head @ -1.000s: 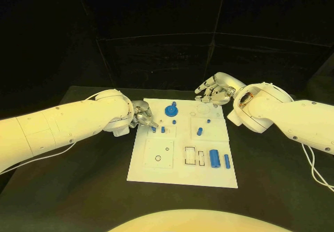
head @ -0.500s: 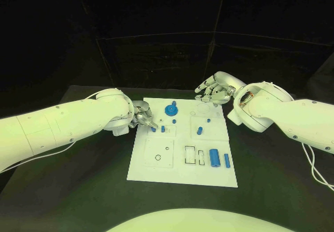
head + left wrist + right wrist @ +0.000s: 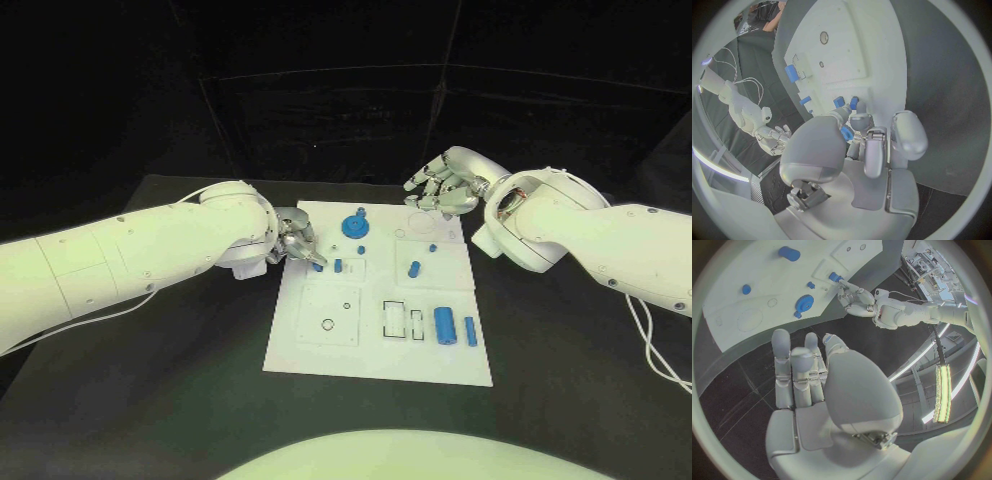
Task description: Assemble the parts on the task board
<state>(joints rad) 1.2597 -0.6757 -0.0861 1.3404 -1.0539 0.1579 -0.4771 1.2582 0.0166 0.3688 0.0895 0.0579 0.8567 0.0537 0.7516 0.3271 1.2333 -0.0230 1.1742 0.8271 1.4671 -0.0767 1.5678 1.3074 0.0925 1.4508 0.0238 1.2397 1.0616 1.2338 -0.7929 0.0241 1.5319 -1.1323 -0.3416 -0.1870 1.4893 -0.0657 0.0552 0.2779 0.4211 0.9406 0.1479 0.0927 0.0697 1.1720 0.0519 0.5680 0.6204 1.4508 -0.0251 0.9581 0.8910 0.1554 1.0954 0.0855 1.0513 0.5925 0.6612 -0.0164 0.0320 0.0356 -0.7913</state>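
Task board (image 3: 378, 360): white plate on the black table (image 3: 173, 400); landmark for every entry below.
Left hand (image 3: 299, 245): at the board's left edge, near its far end. Its fingers are closed around a small blue part (image 3: 846, 133), with the fingertips well above the board.
Small blue part, held: in the left hand's grasp, over the board's far-left area, close to two short blue pegs (image 3: 338, 266).
Right hand (image 3: 447, 190): raised near the board's far right corner, clear of it. Fingers partly curled, nothing in them.
Blue gear (image 3: 355, 228): round toothed piece on the board's far end, left of centre; appears seated.
Blue peg, mid-board (image 3: 414, 269): lies tilted in the right-hand square of the middle row; looks loose, not seated.
Large blue cylinder (image 3: 446, 326): near the board's right edge, toward the near end, beside the rectangular outlines.
Slim blue piece (image 3: 470, 332): just right of the large cylinder, alongside it.
Empty outlines: a small ring mark and rectangular slots in the near half carry no parts.
Progress, by judgement: early to middle. The gear and a few pegs look placed; the held part, the tilted peg and the near-right pieces remain.
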